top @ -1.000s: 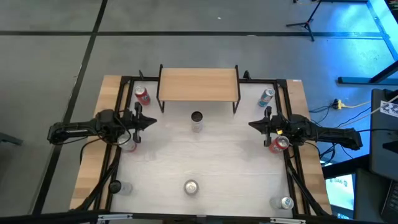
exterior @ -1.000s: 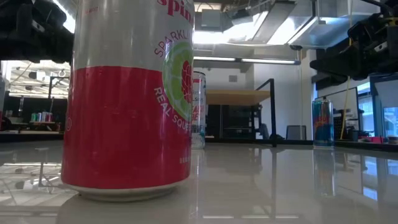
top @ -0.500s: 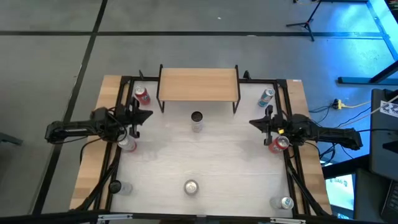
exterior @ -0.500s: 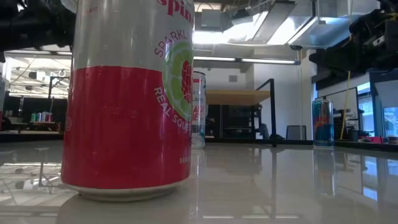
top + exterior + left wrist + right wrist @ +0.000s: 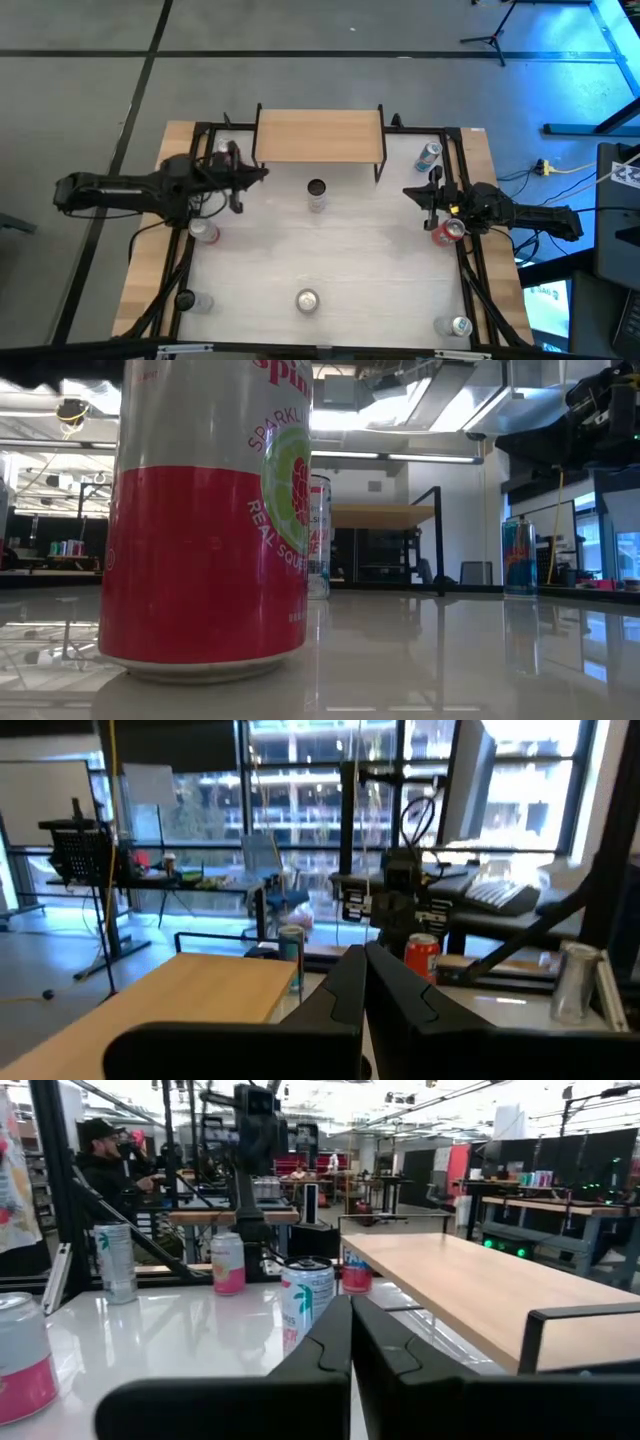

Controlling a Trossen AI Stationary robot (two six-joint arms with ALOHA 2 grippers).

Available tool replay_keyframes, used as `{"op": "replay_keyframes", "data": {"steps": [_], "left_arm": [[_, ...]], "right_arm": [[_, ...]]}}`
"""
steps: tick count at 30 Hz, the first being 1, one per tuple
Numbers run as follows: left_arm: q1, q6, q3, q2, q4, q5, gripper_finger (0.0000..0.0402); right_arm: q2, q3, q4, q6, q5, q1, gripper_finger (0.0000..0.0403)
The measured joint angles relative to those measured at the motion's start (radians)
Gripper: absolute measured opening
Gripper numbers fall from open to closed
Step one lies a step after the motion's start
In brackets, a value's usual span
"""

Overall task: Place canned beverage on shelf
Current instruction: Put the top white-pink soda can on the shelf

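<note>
Several cans dot the table; one stands alone (image 5: 316, 192) just before the empty shelf (image 5: 320, 135). Both grippers, left (image 5: 262, 174) and right (image 5: 407, 194), hang with fingers pressed together, holding nothing. Whichever reaches should spread wide, then grip mid-body.

A person (image 5: 105, 1165) in a dark cap — perhaps drinking — stands beyond the table (image 5: 350, 260).

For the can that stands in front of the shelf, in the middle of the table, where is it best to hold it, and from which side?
Hold the can at mid-height on its round side wall, coming level from the left or right. It stands upright and apart from the shelf, with bare table on both sides; a side grip probably keeps it upright for placing.
</note>
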Motion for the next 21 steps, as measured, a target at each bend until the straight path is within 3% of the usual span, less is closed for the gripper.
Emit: {"op": "replay_keyframes", "data": {"steps": [12, 17, 21], "left_arm": [[-0.017, 0.119, 0.369, 0.427, -0.021, 0.089, 0.0], [-0.019, 0.163, 0.426, 0.523, 0.043, -0.021, 0.0], [-0.02, 0.152, 0.455, 0.567, 0.016, -0.027, 0.0026]], "right_arm": [[0.0, 0.0, -0.006, 0.01, 0.0, 0.0, 0.0003], [0.0, 0.0, -0.003, 0.011, 0.0, 0.0, 0.0003], [0.0, 0.0, 0.006, 0.011, 0.002, 0.0, 0.0003]]}}
